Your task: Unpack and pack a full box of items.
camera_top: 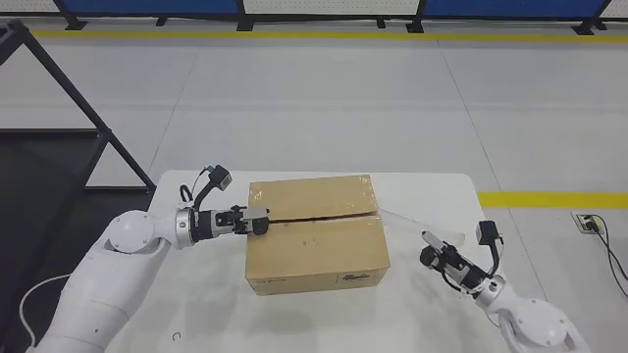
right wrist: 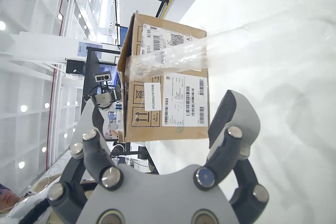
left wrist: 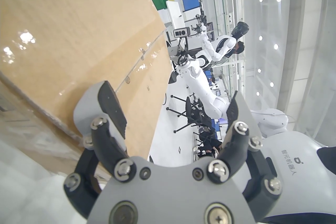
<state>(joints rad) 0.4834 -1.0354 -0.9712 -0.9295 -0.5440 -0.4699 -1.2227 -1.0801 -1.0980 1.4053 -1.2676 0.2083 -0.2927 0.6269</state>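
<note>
The white table (camera_top: 437, 196) carries 1 closed cardboard box (camera_top: 316, 240) at its middle. The left gripper (camera_top: 259, 220) sits at the box's left top edge, jaws spread and empty; the right gripper (camera_top: 430, 247) hangs apart on the box's right, likewise released

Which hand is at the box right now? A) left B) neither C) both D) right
A: the left hand, open, sits at the seam end of the closed box, while the right hand, also open, is over the table, apart from the box.
</note>
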